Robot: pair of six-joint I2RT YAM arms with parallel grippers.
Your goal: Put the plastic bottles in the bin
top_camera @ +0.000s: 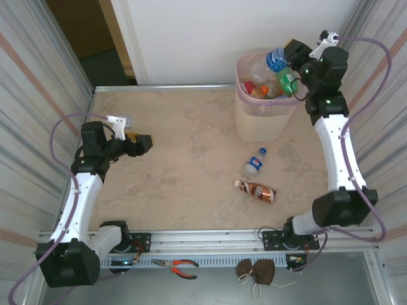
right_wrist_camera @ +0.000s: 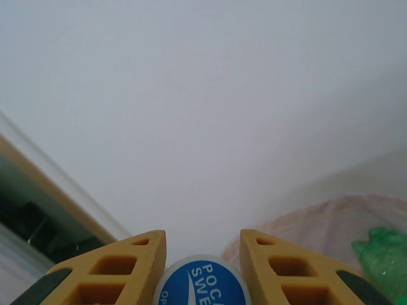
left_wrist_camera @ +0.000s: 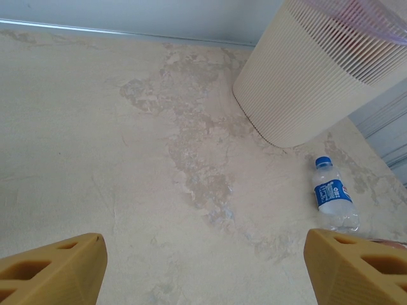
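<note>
Right gripper [right_wrist_camera: 202,244] pinches a blue-labelled bottle [right_wrist_camera: 201,283] above the bin [top_camera: 261,124] (over its rim, I think); my left gripper [left_wrist_camera: 203,238] gapes wide.

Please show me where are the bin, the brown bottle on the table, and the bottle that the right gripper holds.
bin [top_camera: 261,124], top external view, on its ribbed front wall.
brown bottle [top_camera: 255,190], top external view, on the middle of its body.
held bottle [right_wrist_camera: 200,284], right wrist view, on its blue label.

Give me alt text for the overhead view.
The right gripper holds a blue-labelled bottle above the bin, which already has several bottles inside. A clear bottle and a brown bottle lie on the table near it; the left gripper is open at the left.
</note>
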